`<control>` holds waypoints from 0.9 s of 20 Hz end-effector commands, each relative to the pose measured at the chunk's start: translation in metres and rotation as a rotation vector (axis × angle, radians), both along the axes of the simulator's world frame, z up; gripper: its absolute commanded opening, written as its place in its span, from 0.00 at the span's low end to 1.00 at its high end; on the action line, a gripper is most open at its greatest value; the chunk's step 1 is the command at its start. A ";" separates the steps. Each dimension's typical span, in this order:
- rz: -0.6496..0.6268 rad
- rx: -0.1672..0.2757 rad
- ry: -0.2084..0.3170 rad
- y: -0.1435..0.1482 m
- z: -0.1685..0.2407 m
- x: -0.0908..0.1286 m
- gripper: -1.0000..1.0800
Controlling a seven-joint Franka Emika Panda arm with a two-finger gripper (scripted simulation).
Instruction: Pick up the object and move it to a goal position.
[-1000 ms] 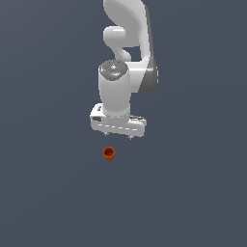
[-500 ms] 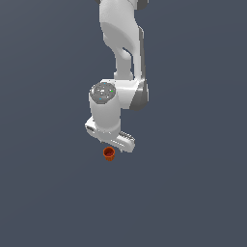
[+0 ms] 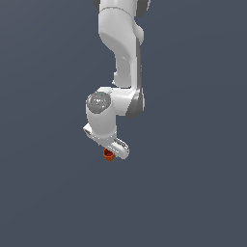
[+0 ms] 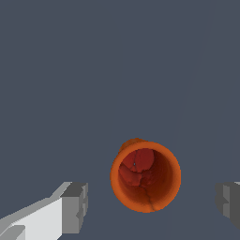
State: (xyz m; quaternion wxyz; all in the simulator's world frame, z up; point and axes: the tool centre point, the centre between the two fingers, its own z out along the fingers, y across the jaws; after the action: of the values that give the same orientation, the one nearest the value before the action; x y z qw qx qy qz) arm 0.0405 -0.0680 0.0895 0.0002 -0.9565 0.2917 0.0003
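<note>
The object is a small orange-red cup [image 4: 146, 176] standing upright on the dark grey floor, its open mouth facing the wrist camera. In the exterior view most of the cup [image 3: 109, 155] shows under the white hand. My gripper [image 4: 152, 204] is open, with one grey fingertip [image 4: 75, 207] on one side of the cup and the other [image 4: 228, 200] on the other side. Both fingertips stand apart from the cup. In the exterior view the fingers are hidden by the hand, low over the cup.
The white arm [image 3: 123, 58] reaches down from the top of the exterior view. The dark grey floor [image 3: 193, 183] spreads all round with no other objects in view.
The hand has come down and turned, moving toward the exterior view's left. It now covers a small part of the cup, which has not moved.
</note>
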 end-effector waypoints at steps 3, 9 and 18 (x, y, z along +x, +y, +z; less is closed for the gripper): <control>-0.004 0.000 0.000 0.000 -0.001 0.000 0.96; -0.006 0.000 0.000 -0.001 -0.021 0.000 0.96; -0.009 0.000 0.000 -0.001 -0.052 0.000 0.96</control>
State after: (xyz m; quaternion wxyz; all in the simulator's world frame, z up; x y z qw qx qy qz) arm 0.0397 -0.0689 0.0391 -0.0002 -0.9552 0.2960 0.0010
